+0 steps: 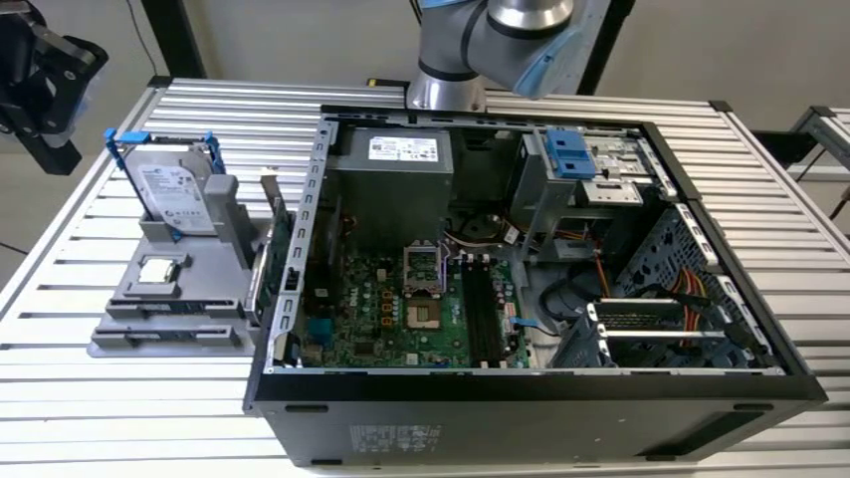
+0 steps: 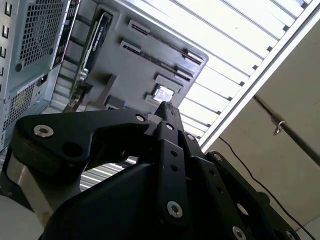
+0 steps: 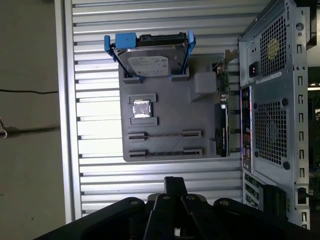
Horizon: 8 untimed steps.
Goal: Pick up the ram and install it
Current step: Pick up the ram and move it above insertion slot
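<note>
Gripper [image 3: 175, 181] is hovering over a slatted metal table [image 1: 239, 100], jaws pressed together on nothing.
The table is carrying an open computer case [image 1: 531, 418] and a grey parts tray [image 1: 119, 344]; pale floor [image 3: 30, 150] is showing past its edge. An expansion card [image 1: 270, 274] is standing on edge between tray and case, well clear of the jaws, its long axis crossing the slats.

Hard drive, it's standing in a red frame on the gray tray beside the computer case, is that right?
Not quite: the frame is blue, not red. In the exterior view the hard drive stands in a blue frame on the gray tray beside the computer case.
</note>
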Tool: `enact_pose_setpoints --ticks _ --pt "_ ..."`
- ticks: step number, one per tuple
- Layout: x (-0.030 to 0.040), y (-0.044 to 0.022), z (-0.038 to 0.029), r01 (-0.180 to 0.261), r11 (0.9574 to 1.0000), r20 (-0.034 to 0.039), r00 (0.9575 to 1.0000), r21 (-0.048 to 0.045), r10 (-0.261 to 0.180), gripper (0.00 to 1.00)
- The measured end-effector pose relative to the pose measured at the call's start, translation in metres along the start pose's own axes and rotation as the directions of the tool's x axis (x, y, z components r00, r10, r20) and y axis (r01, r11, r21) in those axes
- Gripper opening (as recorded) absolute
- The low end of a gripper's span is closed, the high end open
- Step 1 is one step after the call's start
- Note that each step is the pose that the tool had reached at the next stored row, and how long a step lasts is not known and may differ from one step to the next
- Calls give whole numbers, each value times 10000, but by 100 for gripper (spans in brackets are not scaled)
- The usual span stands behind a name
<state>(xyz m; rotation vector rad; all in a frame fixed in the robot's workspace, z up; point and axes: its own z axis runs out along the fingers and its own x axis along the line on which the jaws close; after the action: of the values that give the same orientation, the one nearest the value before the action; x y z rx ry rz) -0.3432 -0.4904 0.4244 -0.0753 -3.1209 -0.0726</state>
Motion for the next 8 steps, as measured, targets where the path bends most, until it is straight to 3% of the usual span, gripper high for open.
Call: enact_pose_setpoints --ticks 8 --pt "0 1 1 857 9963 -39 9963 15 -856 0"
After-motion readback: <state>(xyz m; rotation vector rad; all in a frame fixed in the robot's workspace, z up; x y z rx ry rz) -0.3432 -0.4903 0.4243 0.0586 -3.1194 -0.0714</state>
